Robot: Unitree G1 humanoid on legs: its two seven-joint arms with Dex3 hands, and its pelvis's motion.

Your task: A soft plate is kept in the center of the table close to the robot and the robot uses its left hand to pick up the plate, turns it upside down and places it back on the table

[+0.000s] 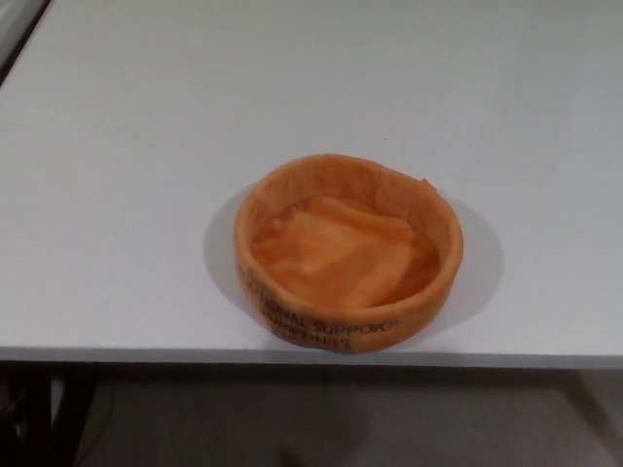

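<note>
Orange soft fabric plate [348,255] with a raised rim and dark lettering sat upright, opening upward, near the white table's [146,175] near edge, slightly right of centre. Neither hand showed, so their state could not be told.

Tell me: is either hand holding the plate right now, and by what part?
Nothing is held. The orange soft plate sits open side up on the white table near its front edge; neither hand shows in the head view.
</note>
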